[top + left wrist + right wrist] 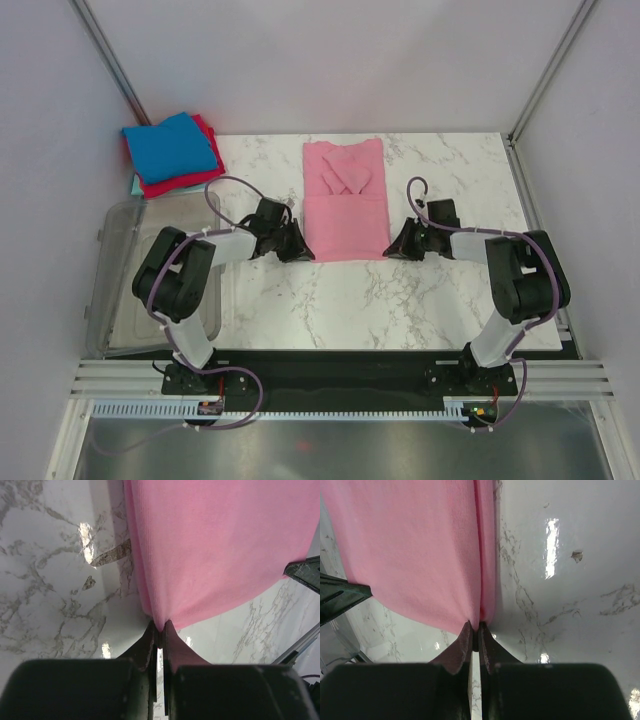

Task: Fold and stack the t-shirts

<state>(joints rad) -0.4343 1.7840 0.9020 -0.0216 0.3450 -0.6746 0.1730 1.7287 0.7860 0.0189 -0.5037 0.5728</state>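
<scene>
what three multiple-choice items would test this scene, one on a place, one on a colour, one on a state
1. Where is the stack of folded shirts?
A) far left, beyond the clear tub
B) near right corner
C) between the arm bases

2. What colour is the stack's top shirt?
A) red
B) blue
C) teal

3. How is the left gripper?
A) wide open
B) shut on nothing
C) shut on the pink t-shirt

Answers:
1 A: it lies past the tub at the far left.
2 B: blue cloth covers the pile.
3 C: the wrist view shows pink cloth pinched between its fingers.
</scene>
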